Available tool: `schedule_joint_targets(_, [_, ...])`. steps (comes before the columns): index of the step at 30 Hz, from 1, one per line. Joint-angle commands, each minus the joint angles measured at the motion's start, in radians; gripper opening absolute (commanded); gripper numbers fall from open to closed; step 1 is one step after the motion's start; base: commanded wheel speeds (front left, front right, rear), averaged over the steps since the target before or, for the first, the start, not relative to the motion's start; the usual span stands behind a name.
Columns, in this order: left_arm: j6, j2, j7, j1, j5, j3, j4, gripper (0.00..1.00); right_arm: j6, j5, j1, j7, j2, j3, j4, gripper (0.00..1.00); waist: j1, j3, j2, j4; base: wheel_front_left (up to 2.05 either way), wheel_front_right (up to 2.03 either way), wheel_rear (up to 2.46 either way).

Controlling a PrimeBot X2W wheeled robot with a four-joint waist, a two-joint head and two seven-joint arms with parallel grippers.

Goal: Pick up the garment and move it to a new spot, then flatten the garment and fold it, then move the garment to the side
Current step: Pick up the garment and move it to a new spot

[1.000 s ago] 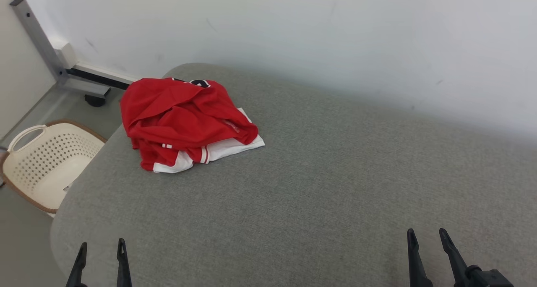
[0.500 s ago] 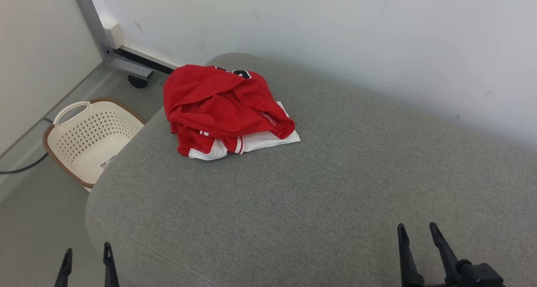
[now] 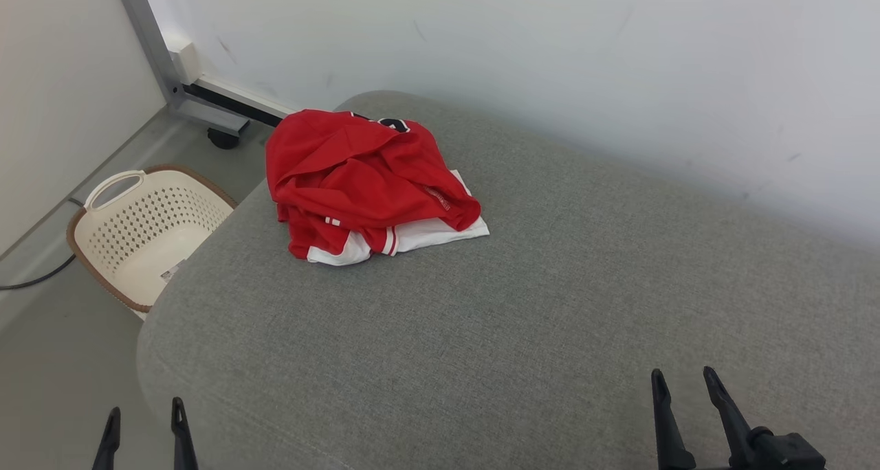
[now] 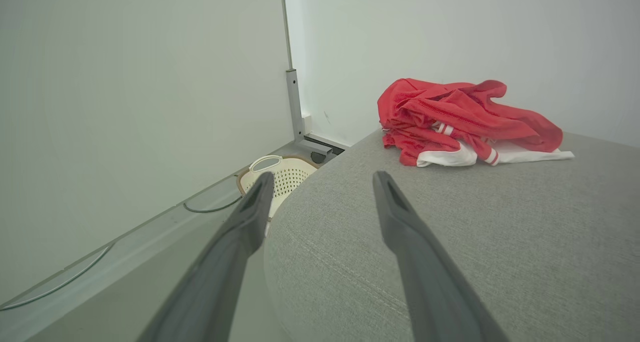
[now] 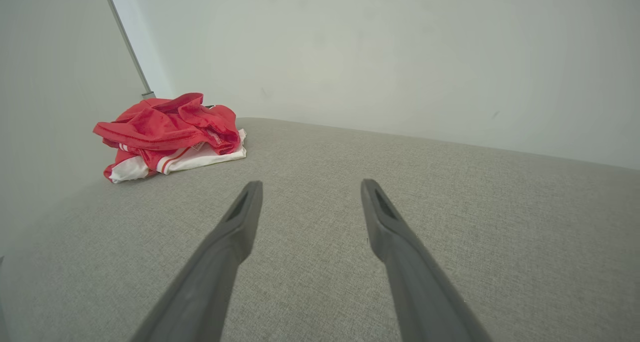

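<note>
The red and white cloth garment (image 3: 364, 181) is thin, soft fabric, heavily creased. Its red part has a faint sheen and a fine knit grain in my left wrist view. The grey woven upholstery cushion (image 3: 536, 305) is coarse and matt, with its weave plain to see. The cream perforated plastic basket (image 3: 148, 226) is smooth with a slight gloss and has a brown rim. The grey metal post (image 3: 146, 37) is smooth and dull-finished. The white painted wall (image 3: 550, 51) is matt and scuffed in spots. My left gripper (image 4: 322, 178) and right gripper (image 5: 310, 184) carry dark fingers, matt and smooth, plastic by the look.
</note>
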Motion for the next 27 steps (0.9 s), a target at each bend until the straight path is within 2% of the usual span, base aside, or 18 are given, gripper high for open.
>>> schedule_joint_targets(1, [-0.007,-0.002,-0.005,-0.010,0.006,-0.006,0.008,1.00,0.003,0.008,0.006,-0.003,-0.002,-0.006,-0.007,1.00,0.0000,-0.007,-0.0001,-0.008,0.00,0.00,0.00])
schedule_joint_targets(5, [-0.018,0.000,-0.005,-0.042,0.006,0.006,0.018,1.00,0.003,0.009,0.001,-0.003,-0.002,0.002,-0.012,1.00,0.0000,0.006,-0.0001,-0.065,0.00,0.00,0.00])
schedule_joint_targets(11, [-0.033,0.020,-0.005,-0.119,0.006,0.035,0.028,1.00,0.003,-0.009,-0.032,-0.003,-0.002,0.019,-0.018,1.00,0.0000,0.050,-0.0001,-0.196,0.00,0.00,0.00])
schedule_joint_targets(18, [-0.042,0.079,-0.005,-0.253,-0.007,0.093,0.042,1.00,0.003,-0.011,-0.080,-0.003,-0.003,0.009,-0.033,1.00,0.0000,0.127,-0.0001,-0.350,0.00,0.00,0.00])
schedule_joint_targets(27, [-0.048,0.174,-0.004,-0.422,-0.034,0.187,0.099,1.00,0.003,0.028,-0.144,-0.003,-0.002,0.004,-0.039,1.00,0.0000,0.213,-0.0001,-0.496,0.00,0.00,0.00])
